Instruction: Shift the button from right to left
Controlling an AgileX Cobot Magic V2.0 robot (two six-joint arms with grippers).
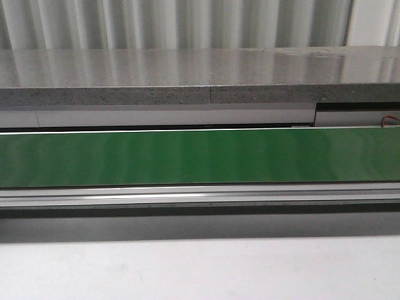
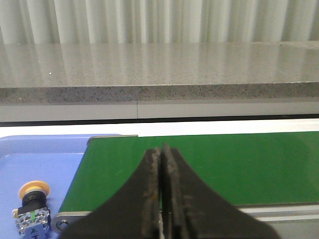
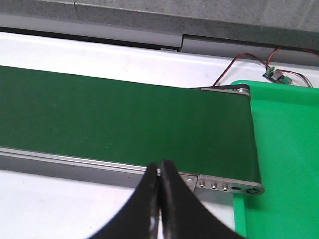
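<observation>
The button (image 2: 33, 206), with a yellow-orange cap, black collar and blue-grey body with a green mark, lies on a blue tray (image 2: 45, 164) beside the end of the green conveyor belt (image 2: 224, 164). It shows only in the left wrist view. My left gripper (image 2: 160, 149) is shut and empty, held up in front of the belt, apart from the button. My right gripper (image 3: 159, 164) is shut and empty, held high in front of the belt (image 3: 124, 124), towards its other end. Neither gripper shows in the front view.
A green tray (image 3: 284, 149) lies past the belt's end in the right wrist view, with a small circuit board and red-black wires (image 3: 276, 74) behind it. A grey stone counter (image 1: 200, 75) runs behind the belt (image 1: 200, 156). White tabletop (image 1: 200, 269) lies in front.
</observation>
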